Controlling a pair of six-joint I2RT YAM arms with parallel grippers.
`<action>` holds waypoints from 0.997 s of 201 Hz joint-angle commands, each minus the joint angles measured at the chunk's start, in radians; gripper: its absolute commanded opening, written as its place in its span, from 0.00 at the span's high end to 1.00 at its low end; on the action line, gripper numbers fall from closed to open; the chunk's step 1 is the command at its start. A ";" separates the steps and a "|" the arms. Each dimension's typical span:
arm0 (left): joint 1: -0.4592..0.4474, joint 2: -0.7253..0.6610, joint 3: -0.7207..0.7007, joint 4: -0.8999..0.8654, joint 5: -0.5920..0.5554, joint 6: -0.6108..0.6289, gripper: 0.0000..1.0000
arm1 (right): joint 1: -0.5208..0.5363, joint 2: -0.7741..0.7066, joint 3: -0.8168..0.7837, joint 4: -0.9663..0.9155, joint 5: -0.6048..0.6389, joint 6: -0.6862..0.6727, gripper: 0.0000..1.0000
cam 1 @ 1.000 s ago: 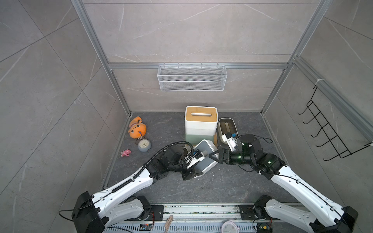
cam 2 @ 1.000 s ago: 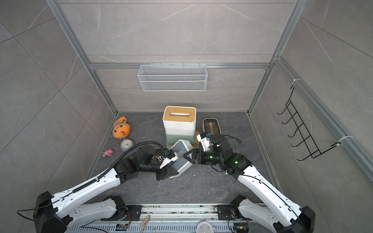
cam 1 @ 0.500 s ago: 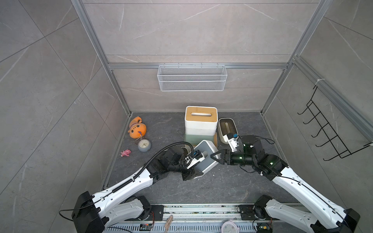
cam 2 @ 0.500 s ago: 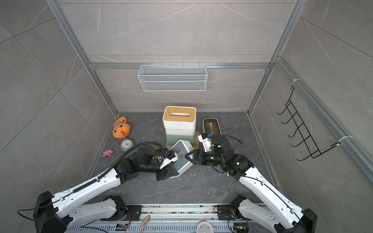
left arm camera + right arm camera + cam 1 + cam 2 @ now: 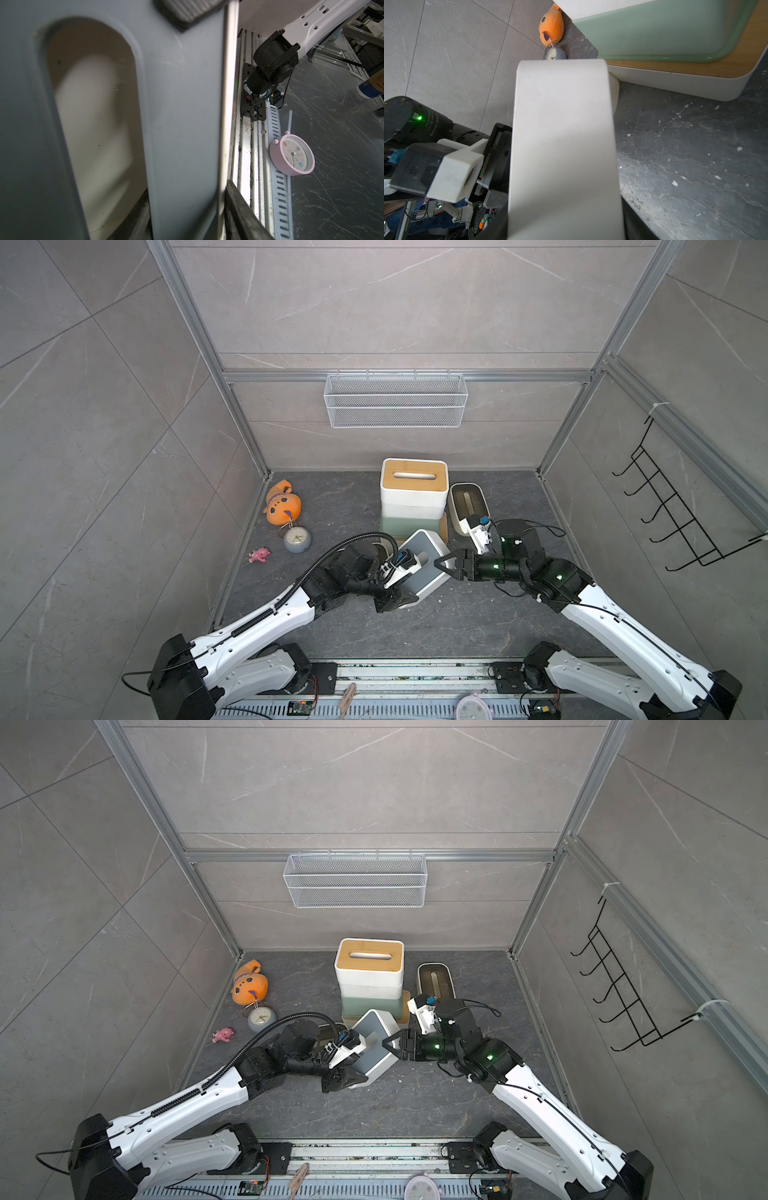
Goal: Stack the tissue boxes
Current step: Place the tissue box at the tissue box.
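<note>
Finding: my left pincer [image 5: 408,584] is clamped across the grey-lidded box [image 5: 428,548], which sits tilted just in front of the stack of boxes [image 5: 413,494]. My right pincer [image 5: 442,564] straddles that box's opposite end; whether it grips, I cannot tell.

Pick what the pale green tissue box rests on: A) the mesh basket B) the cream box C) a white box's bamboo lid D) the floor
C: the right wrist view shows the pale green tissue box sitting on the lid of a white bamboo-lidded box.
</note>
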 commanded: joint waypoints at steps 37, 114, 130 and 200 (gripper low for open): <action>-0.003 -0.025 0.003 0.038 -0.042 0.020 0.70 | 0.007 -0.032 -0.019 0.057 -0.010 0.048 0.41; -0.002 -0.053 0.010 0.032 -0.056 -0.016 0.49 | 0.014 -0.050 -0.034 0.062 0.041 0.056 0.44; -0.002 -0.061 0.007 0.036 -0.056 -0.023 0.45 | 0.016 -0.050 -0.040 0.066 0.051 0.059 0.45; -0.002 -0.086 0.010 0.034 -0.053 -0.043 0.36 | 0.034 -0.035 -0.049 0.095 0.066 0.072 0.46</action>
